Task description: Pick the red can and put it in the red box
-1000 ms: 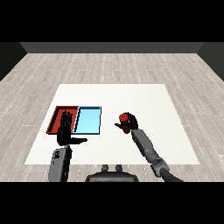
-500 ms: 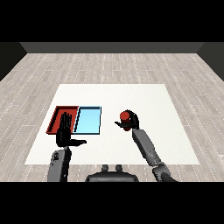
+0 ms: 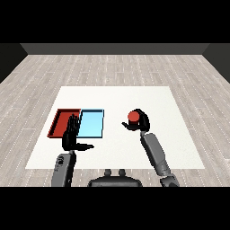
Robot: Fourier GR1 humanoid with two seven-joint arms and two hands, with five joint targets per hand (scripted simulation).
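Red can [image 3: 133, 117] in curled right hand [image 3: 142, 123], right of both trays.

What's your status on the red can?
Right hand curled round red can. Left hand open, over red tray. Can not yet in tray.

can [image 3: 133, 117]: was red
left tray [image 3: 60, 117]: was red
right tray [image 3: 92, 123]: was light blue
table [image 3: 117, 96]: was white
hands [image 3: 71, 137]: were black
forearms [image 3: 154, 152]: were grey
floor [image 3: 112, 67]: showed grey planks
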